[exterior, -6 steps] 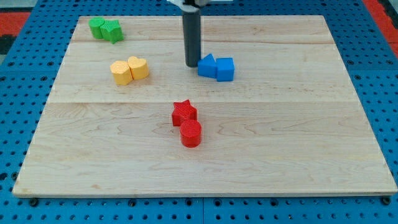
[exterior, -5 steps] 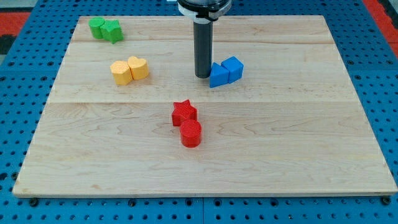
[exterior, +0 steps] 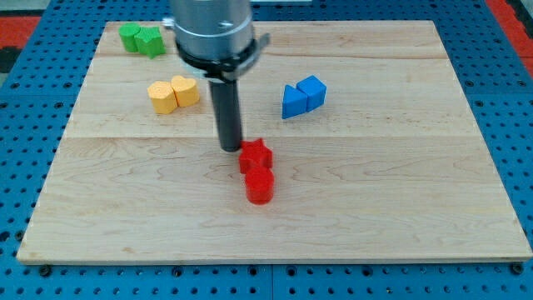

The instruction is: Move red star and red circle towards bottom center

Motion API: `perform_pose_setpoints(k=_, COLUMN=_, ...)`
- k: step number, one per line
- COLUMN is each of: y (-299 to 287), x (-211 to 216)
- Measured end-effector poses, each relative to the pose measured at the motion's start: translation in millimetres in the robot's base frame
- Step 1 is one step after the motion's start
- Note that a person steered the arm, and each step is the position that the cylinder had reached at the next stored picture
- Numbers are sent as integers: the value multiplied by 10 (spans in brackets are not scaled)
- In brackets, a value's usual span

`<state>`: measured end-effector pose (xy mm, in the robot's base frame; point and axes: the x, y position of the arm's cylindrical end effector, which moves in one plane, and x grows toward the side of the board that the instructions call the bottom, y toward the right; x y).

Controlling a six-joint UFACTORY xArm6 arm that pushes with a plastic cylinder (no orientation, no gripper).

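Note:
The red star (exterior: 256,156) lies near the board's middle, with the red circle (exterior: 260,187) touching it just below. My tip (exterior: 231,148) rests on the board right against the star's upper left side. The rod rises from there to the arm's grey body at the view's top.
Two blue blocks (exterior: 302,96) sit together right of the rod. Two yellow blocks (exterior: 174,93) sit left of it. Two green blocks (exterior: 141,38) lie at the top left corner. The wooden board (exterior: 416,192) lies on a blue pegboard.
My tip moved from beside the blue blocks down and left to the red star. The star and circle have shifted slightly right and down. The blue blocks were nudged right earlier.

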<state>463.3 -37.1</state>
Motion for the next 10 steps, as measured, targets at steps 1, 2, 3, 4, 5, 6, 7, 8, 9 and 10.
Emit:
perform_pose_setpoints(k=1, y=41, x=24)
perform_pose_setpoints(k=2, y=-80, x=412)
perform_pose_setpoints(k=3, y=5, x=611)
perform_pose_setpoints(k=4, y=-269, x=604)
perform_pose_setpoints(k=5, y=-555, x=269)
perform_pose_setpoints(k=6, y=164, x=-290)
perform_pose_setpoints(k=7, y=619, x=-308)
perform_pose_setpoints(k=8, y=551, x=95)
perform_pose_setpoints(k=9, y=454, x=228)
perform_pose_setpoints(k=10, y=504, x=230)
